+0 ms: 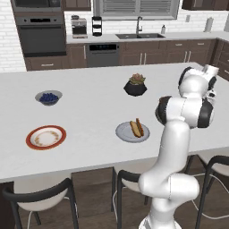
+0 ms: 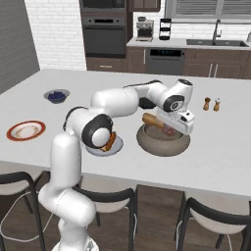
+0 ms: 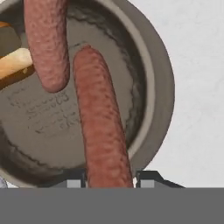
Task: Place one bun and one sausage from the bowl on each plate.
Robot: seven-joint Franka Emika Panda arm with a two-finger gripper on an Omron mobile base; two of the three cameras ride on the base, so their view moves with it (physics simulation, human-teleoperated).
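In the hand view my gripper (image 3: pixel 109 179) is shut on a reddish sausage (image 3: pixel 103 127) that lies inside the brown-grey bowl (image 3: pixel 162 87), with a dark fingertip on each side of its near end. A second sausage (image 3: pixel 46 43) and a tan bun (image 3: pixel 15 65) lie beside it. From the right base view the hand (image 2: pixel 169 130) reaches down into the bowl (image 2: pixel 147 144), next to a bun (image 2: pixel 153 120). The grey plate (image 1: pixel 125 133) holds only a bun. Far to the left sits the orange-rimmed plate (image 1: pixel 45 137), bare of food.
A small bowl of blue berries (image 1: pixel 48 97) and a black plant pot (image 1: pixel 135 86) stand farther back on the white island. Salt and pepper shakers (image 2: pixel 212 104) are right of the bowl. Stools (image 1: pixel 40 197) line the near edge.
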